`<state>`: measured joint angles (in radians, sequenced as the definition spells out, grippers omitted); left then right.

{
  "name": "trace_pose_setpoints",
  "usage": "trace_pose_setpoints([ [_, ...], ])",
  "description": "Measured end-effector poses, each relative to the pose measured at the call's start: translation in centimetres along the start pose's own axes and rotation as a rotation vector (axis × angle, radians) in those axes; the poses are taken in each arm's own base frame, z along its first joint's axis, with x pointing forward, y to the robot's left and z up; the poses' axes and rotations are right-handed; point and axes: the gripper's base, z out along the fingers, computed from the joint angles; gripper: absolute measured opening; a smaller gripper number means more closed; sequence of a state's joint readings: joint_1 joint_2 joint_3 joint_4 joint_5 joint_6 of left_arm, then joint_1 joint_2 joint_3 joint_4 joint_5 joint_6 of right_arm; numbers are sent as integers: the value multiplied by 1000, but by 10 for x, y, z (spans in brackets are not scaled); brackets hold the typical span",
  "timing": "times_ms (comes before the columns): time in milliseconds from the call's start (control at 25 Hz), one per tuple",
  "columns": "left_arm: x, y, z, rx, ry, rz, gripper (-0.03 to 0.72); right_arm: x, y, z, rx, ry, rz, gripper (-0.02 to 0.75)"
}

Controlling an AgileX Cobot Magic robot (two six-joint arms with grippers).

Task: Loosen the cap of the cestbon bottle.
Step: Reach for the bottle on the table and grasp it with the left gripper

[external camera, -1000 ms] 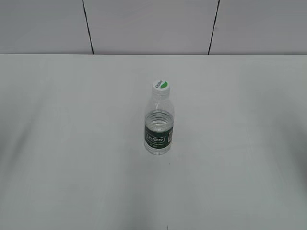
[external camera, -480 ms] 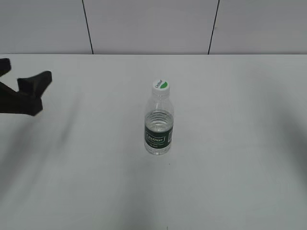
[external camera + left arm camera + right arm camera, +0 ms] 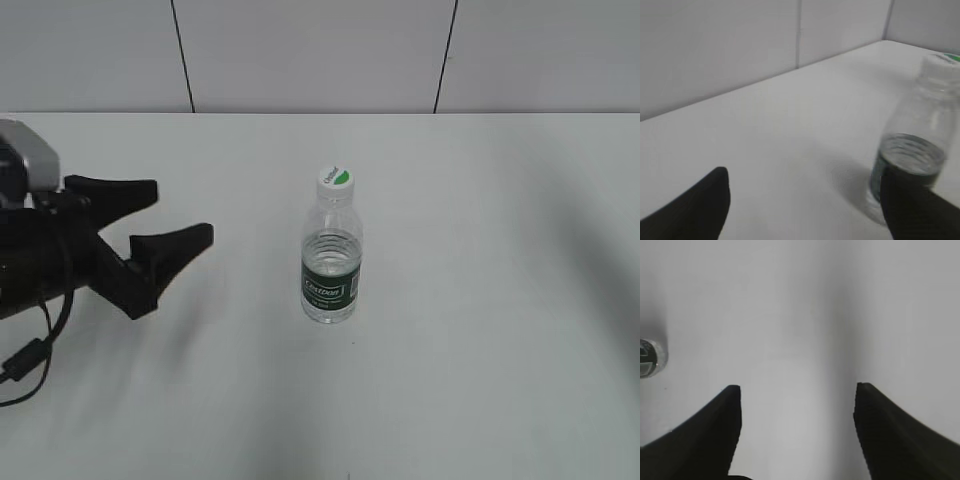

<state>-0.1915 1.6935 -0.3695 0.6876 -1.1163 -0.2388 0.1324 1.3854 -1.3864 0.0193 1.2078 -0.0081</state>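
Left gripper (image 3: 182,212) gapes wide and empty, left of the cestbon bottle (image 3: 331,268); right gripper (image 3: 796,390) likewise spread, holding nothing

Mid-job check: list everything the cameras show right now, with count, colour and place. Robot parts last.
Small clear ribbed plastic water bottle with dark green label band: one, upright near the table's centre, partly filled with clear liquid, untouched.
Small round white plastic screw cap with green mark: one, on the bottle's neck.
White table: one, carrying the bottle.
Pale panelled wall: behind the table, with dark seams.
Left gripper: one, black, jaws open, left of the bottle, apart from it.
Right gripper: one, black, jaws open over bare table; seen only in its wrist view, bottle at that view's left edge.
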Motion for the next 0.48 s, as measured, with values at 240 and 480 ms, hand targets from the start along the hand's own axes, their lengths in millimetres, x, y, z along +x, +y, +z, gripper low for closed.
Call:
trace_pose_setpoints([
  [240, 17, -5, 22, 226, 71, 21, 552, -22, 13, 36, -86, 81, 15, 537],
  [480, 26, -2, 36, 339, 99, 46, 552, -36, 54, 68, -134, 149, -91, 537],
])
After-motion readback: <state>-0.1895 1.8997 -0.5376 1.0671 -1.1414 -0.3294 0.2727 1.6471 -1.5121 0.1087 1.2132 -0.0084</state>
